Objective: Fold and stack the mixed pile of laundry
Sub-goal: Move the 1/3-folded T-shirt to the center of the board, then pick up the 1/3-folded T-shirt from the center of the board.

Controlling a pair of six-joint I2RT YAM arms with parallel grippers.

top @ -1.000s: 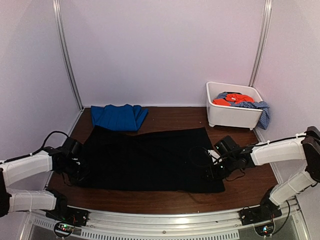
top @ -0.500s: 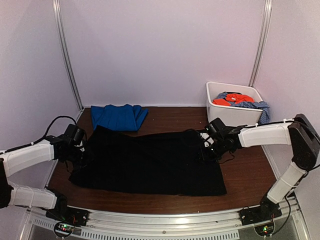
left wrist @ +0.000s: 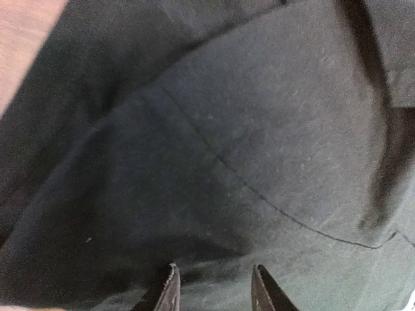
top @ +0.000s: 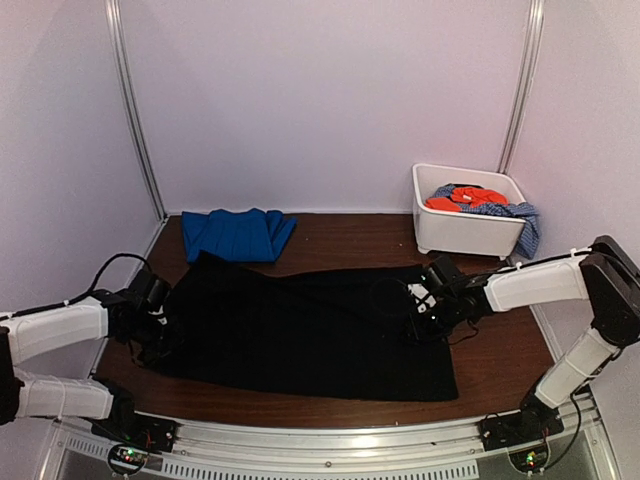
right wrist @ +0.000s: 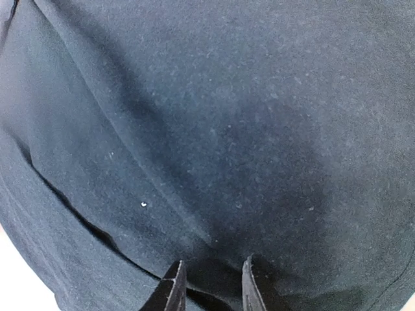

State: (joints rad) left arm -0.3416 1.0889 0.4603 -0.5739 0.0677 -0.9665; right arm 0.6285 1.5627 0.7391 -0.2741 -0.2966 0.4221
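Brown table (top: 350, 235) | black garment (top: 300, 325) spread | left fingers (left wrist: 170, 293), right fingers (right wrist: 174, 289) narrow, over its ends

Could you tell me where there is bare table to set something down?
Bare wood lies between the blue garment and the white tub, behind the black garment; a narrow strip runs along the near edge. The middle is crowded: the black garment covers it.

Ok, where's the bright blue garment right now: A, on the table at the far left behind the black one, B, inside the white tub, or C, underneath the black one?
A: the blue garment lies on the table at the far left, behind the black garment and well apart from the white tub.
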